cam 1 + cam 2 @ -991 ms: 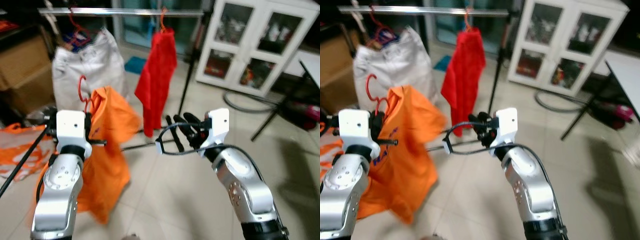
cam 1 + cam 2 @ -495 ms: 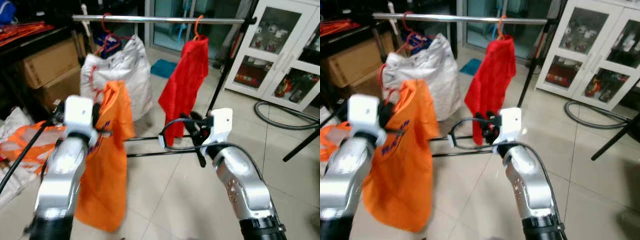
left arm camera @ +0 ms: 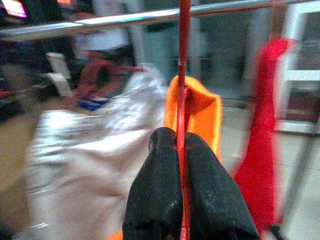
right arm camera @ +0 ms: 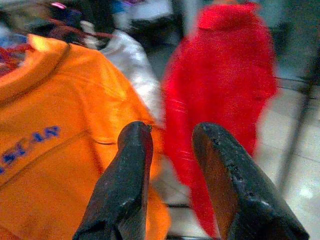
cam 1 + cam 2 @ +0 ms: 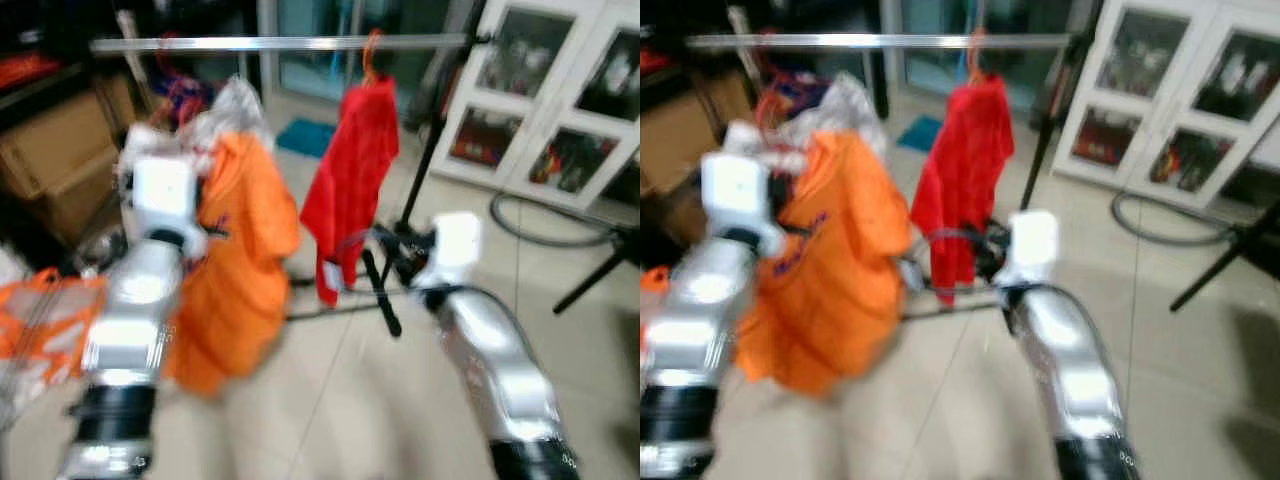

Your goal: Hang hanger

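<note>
Left gripper (image 3: 181,150): clenched on the red hanger (image 3: 183,75), both black fingers pressed to the thin red stem, which runs straight up from between the tips toward the metal rail (image 3: 125,19). Arm raised at approx. 9 o'clock of the head view, white wrist block level w/ the garment's shoulder.

Right gripper (image 4: 172,135): released, fingers apart, nothing between them; held out at approx. 4 o'clock of the head view, pointed toward the clothes.

Orange shirt (image 5: 240,270): on the red hanger, hanging just beside the left arm, below the rail; blue lettering on the front, too blurred to read. Whether the hanger hook is over the rail yet: cannot tell, frames blurred.

Rail: horizontal across the 12 o'clock band of the head view, on a black stand (image 5: 415,190).

Red garment (image 5: 350,180): on an orange hook, on the rail at approx. 12 to 1 o'clock, apart from the orange shirt.

White garment (image 3: 85,150): behind the orange shirt at approx. 10 to 11 o'clock, w/ a dark red hanger above it.

White glass-door cabinet (image 5: 560,100): approx. 2 o'clock, against the wall.

Cardboard box (image 5: 50,160): approx. 9 to 10 o'clock.

Orange cloth (image 5: 40,320): on the tile floor at approx. 8 o'clock.

Grey hose (image 5: 550,225): on the floor before the cabinet.
</note>
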{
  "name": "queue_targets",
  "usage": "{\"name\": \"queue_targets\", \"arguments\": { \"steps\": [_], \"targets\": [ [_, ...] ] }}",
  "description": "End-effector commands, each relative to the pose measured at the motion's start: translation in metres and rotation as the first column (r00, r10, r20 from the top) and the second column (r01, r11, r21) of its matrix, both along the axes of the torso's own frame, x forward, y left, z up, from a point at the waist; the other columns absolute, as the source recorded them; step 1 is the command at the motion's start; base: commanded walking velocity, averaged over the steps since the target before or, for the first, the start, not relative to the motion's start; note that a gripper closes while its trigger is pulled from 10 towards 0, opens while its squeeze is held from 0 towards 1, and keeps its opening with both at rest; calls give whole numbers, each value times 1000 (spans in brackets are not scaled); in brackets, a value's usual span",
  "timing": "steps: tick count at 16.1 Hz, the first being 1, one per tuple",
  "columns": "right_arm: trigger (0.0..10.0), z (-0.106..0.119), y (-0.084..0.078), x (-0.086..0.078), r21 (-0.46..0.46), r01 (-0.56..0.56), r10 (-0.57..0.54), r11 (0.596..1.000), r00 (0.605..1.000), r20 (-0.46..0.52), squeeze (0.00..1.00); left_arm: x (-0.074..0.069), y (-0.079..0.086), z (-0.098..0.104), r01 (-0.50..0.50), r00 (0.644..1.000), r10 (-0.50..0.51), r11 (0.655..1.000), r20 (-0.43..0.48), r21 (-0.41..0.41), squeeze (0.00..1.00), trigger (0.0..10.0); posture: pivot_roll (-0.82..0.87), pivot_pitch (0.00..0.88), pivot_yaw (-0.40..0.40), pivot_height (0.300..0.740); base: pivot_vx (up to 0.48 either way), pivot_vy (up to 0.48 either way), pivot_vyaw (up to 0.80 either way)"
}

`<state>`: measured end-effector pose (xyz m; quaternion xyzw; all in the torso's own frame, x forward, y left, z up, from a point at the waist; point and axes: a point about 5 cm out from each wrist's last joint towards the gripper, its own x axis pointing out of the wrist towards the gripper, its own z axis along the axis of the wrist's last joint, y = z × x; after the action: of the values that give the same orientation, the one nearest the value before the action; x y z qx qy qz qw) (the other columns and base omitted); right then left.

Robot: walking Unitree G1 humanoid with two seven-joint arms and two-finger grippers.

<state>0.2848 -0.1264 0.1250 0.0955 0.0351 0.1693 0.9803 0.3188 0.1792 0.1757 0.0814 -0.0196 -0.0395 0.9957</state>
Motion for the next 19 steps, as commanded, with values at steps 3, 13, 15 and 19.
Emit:
{"name": "queue_targets", "arguments": {
  "steps": [3, 13, 15, 19],
  "targets": [
    [10000, 9, 11, 1, 8, -35, 35, 999, 998, 43, 0, 2, 11, 15, -38, 996, 38, 999, 77, 0, 0, 10000, 58, 23, -15, 740, 341, 0, 0],
    [10000, 12, 5, 2, 41, 60, -61, 997, 997, 42, 0, 20, 11, 24, -16, 997, 15, 1000, 82, 16, 0, 10000, 52, 27, 14, 740, 354, 0, 0],
    [10000, 12, 3, 2, 47, 64, -67, 997, 997, 43, 0, 24, 10, 26, -3, 997, 1, 1000, 83, 28, 0, 10000, 51, 19, 20, 740, 349, 0, 0],
    [10000, 15, 7, 1, 46, 57, -60, 997, 997, 51, 0, 37, 0, 32, 69, 994, -71, 997, 86, 35, 0, 10000, 44, 22, 28, 740, 353, 0, 0]
  ]
}}
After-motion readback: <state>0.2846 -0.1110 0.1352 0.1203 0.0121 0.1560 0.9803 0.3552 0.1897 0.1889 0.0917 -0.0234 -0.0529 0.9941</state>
